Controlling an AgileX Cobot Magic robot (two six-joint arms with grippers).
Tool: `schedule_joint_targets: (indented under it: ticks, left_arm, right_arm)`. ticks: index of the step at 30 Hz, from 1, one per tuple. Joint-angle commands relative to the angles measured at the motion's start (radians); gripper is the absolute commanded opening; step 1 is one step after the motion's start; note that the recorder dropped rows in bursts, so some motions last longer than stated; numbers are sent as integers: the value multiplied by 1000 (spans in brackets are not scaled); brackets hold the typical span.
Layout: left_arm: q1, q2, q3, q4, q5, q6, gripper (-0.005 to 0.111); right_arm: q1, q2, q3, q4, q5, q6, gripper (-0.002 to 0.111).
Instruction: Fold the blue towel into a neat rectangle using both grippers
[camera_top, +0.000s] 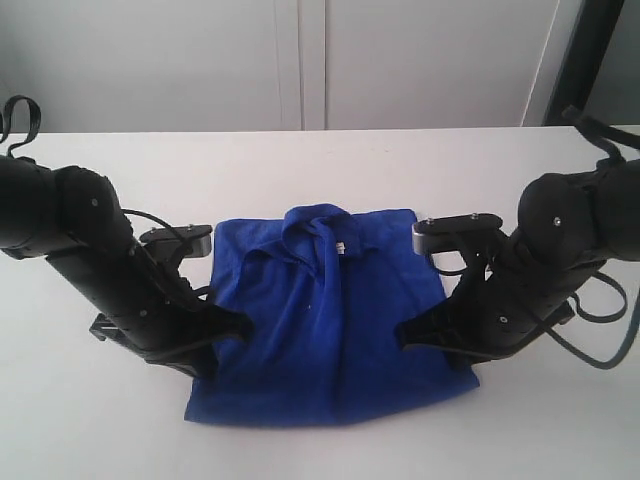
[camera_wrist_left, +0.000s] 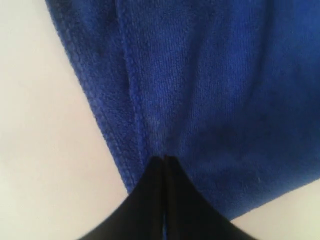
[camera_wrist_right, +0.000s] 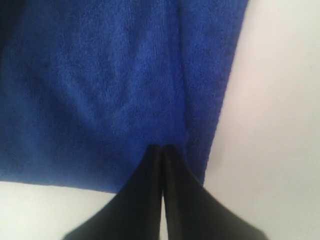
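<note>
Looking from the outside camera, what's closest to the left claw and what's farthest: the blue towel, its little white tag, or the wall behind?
From the left gripper:
1. blue towel, touching its tips, left edge.
2. white tag, towel's far middle.
3. wall, beyond the table.

Rumpled royal-blue towel (camera_top: 330, 330), spread flat.

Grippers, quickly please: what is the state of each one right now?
Left gripper: closed, pinching the blue towel near its edge.
Right gripper: closed, also pinching the blue towel near its edge.
</note>
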Motion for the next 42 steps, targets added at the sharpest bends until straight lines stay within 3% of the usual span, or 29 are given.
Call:
schedule_joint_targets:
  ticks: [1, 24, 42]
  left_arm:
    - [-2, 38, 6, -12, 16, -9, 0]
    - [0, 81, 6, 92, 80, -9, 0]
    - [0, -34, -34, 92, 109, -9, 0]
  right_arm:
    - [-6, 34, 4, -1, 3, -14, 0]
    - [-6, 75, 6, -2, 151, -14, 0]
    - [-6, -79, -60, 2, 71, 36, 0]
